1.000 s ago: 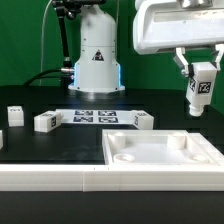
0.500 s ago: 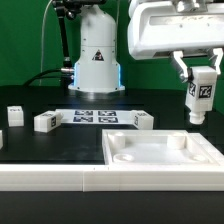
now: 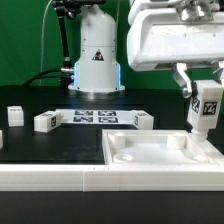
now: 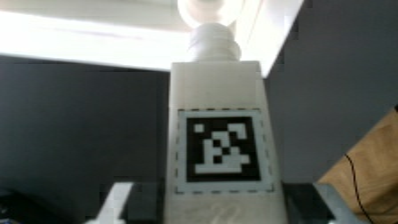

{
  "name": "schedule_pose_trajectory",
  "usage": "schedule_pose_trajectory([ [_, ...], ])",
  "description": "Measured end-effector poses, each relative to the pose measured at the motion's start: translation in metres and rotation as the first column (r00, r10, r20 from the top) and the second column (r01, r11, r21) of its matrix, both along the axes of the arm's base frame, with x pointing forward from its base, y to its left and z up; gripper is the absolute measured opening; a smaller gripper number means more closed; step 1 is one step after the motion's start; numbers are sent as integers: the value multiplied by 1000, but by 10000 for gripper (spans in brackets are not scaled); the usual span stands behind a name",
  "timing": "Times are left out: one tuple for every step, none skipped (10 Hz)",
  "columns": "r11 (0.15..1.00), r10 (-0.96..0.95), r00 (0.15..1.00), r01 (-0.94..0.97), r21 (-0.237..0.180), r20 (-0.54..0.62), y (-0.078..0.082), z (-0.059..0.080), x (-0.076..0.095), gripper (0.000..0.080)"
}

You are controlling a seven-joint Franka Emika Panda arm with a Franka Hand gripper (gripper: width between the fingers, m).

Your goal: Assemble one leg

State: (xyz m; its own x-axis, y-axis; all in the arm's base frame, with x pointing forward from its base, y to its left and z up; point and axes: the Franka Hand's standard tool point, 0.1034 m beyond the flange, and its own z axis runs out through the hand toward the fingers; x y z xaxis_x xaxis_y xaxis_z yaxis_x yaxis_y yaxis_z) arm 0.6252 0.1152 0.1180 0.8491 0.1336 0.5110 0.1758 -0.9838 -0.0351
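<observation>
My gripper (image 3: pixel 204 90) is shut on a white leg (image 3: pixel 205 108) with a black-and-white tag and holds it upright at the exterior view's right, just above the far right corner of the large white square plate (image 3: pixel 140 160). In the wrist view the leg (image 4: pixel 221 120) fills the middle, its threaded end pointing away, between my two fingers (image 4: pixel 121 203). Three more legs lie on the black table: one (image 3: pixel 14 116) at the exterior view's left, one (image 3: pixel 45 122) beside it, one (image 3: pixel 142 121) behind the plate.
The marker board (image 3: pixel 95 117) lies at the table's back, in front of the robot base (image 3: pixel 96 55). A white rail (image 3: pixel 50 178) runs along the table's front edge. A part of another white piece shows at the far left edge.
My gripper has carried the leg toward the camera and slightly down, to over the plate's far right corner.
</observation>
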Motion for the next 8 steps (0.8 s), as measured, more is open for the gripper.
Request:
schedule_pose_trajectory([
  [1000, -1, 1000, 1, -2, -9, -2, -9, 0, 294],
  [1000, -2, 1000, 2, -4, -13, -3, -15, -2, 294],
  [1000, -3, 1000, 3, -4, -13, -4, -19, -3, 294],
  [1000, -2, 1000, 2, -4, -11, -3, -19, -2, 294],
  [1000, -1, 1000, 1, -3, -3, -3, -19, -2, 294],
  [1000, 0, 1000, 0, -2, 0, -2, -23, -2, 294],
  [1000, 2, 1000, -2, -2, -7, 0, -28, -4, 294],
  [1000, 4, 1000, -4, -2, -9, 1, -30, -5, 294],
])
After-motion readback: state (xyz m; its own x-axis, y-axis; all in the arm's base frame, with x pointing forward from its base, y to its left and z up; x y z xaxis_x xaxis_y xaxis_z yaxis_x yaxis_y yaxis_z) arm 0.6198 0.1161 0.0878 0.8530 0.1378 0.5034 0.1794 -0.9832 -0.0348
